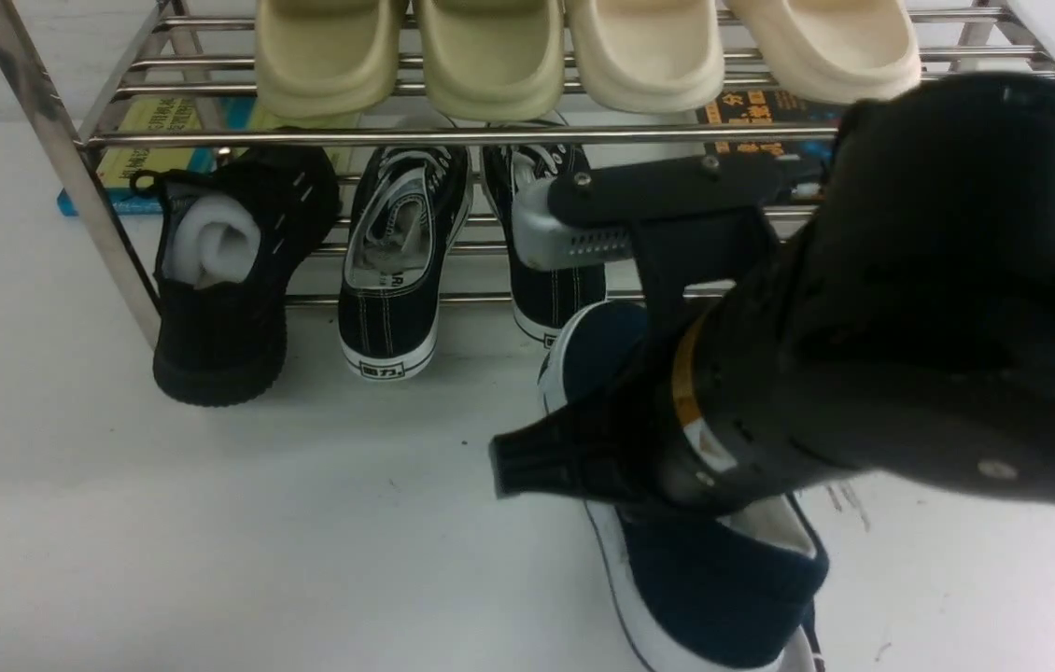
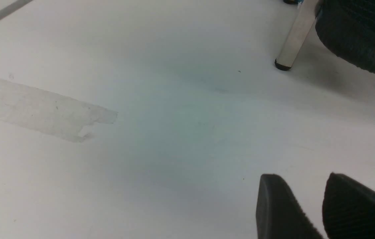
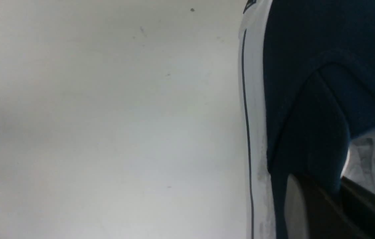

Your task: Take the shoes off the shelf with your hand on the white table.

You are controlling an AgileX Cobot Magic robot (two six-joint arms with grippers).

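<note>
Shoes are the matter here, and one navy slip-on (image 1: 714, 579) is already off the rack and held above the white table (image 1: 210, 523), toe toward the shelf (image 1: 490, 137) and heel toward the robot. The right gripper (image 3: 332, 199) is clamped on it. In the right wrist view one finger (image 3: 293, 212) presses the outside of the navy side wall and the other sits inside the opening, next to the crumpled paper stuffing (image 3: 370, 159). The white sole (image 3: 257, 132) with its thin dark line runs above the bare table surface. From the front, the bulky black right arm with its orange and white sticker (image 1: 691, 411) covers the middle of the shoe.

The left gripper (image 2: 307, 189) hangs low over the table with its two black fingers (image 2: 283, 209) parted and nothing between them. A chrome shelf leg (image 2: 295, 36) and the ribbed sole of a black knit shoe (image 2: 360, 43) stand beyond it.

On the lower tier, the black knit shoe (image 1: 219, 317) sits at the robot's left, its heel hanging over the front bar. Beside it rest two black lace-up sneakers (image 1: 392, 280) with white stitching. Four pale slippers (image 1: 490, 56) line the upper tier.
</note>
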